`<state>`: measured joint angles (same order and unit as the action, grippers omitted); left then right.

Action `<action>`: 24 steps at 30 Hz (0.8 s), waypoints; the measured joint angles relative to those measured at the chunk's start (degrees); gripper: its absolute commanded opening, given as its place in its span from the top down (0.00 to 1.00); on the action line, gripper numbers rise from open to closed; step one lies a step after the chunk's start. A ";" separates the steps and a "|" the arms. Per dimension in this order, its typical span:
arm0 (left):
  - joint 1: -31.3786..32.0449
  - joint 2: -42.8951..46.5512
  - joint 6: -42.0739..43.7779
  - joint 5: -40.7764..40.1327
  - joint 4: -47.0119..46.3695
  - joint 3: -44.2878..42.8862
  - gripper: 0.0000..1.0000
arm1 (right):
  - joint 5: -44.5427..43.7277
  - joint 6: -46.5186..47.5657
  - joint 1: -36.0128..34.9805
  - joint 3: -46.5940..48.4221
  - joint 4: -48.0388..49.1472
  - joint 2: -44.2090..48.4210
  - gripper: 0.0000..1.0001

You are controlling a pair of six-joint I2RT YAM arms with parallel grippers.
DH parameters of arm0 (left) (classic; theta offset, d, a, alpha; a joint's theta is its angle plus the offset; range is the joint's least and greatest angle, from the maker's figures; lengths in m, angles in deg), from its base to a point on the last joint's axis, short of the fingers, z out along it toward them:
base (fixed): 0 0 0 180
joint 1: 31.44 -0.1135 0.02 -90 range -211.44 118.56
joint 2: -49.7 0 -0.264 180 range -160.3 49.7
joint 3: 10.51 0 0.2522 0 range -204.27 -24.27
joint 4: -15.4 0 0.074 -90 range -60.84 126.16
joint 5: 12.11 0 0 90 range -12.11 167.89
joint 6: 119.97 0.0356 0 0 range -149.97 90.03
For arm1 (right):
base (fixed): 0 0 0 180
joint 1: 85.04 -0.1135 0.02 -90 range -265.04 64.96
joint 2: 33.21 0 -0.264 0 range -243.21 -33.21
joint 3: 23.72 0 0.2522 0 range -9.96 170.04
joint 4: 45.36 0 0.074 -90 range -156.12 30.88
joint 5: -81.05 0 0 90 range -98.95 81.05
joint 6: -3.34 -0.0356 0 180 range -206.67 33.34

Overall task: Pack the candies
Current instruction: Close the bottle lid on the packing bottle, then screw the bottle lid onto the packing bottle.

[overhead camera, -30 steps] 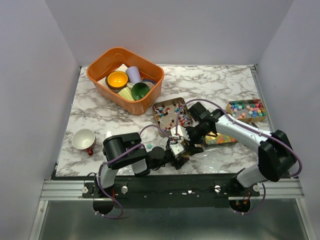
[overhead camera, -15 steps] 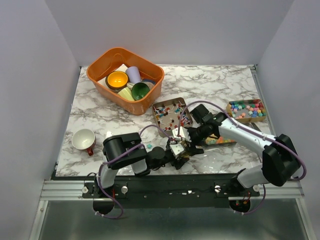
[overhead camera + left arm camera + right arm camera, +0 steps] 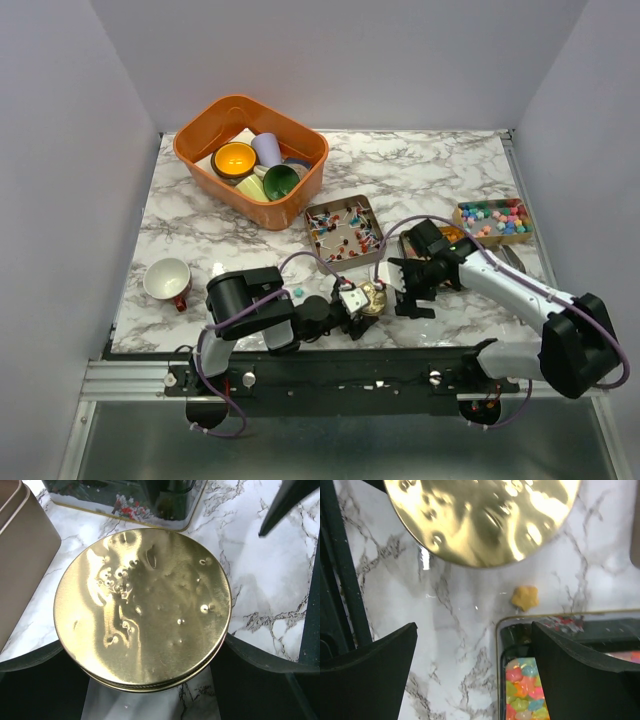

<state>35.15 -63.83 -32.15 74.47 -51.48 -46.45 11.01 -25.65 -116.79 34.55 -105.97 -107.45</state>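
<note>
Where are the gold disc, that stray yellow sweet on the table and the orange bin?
gold disc [image 3: 142, 607]: left wrist view, middle of its shiny face.
yellow sweet [image 3: 524, 597]: right wrist view, its middle.
orange bin [image 3: 232, 193]: top view, its near outer wall.

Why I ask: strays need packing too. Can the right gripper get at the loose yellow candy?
Probably yes: the yellow candy lies on bare marble ahead of the open right gripper, though the tin rim and gold disc crowd it.
</note>
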 measured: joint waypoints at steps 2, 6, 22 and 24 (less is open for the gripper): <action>0.15 -0.02 0.02 0.00 -0.02 0.00 1.00 | 0.20 0.37 2.34 0.46 -0.98 1.57 0.06; 0.33 -0.20 0.61 0.02 -0.24 -0.13 1.00 | 3.45 -0.11 4.92 4.11 -2.29 4.28 0.79; 0.66 -0.48 0.83 0.17 0.37 -0.98 1.00 | 21.66 -1.75 0.87 17.20 -0.81 -11.47 0.99; 0.68 -0.48 0.85 0.15 0.39 -1.01 1.00 | 21.90 -0.39 -0.13 16.55 -1.07 -11.19 0.99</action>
<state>35.82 -64.31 -31.30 74.62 -51.08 -47.45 32.91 -26.04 -116.92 51.10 -107.04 -118.64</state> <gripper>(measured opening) 0.887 0.011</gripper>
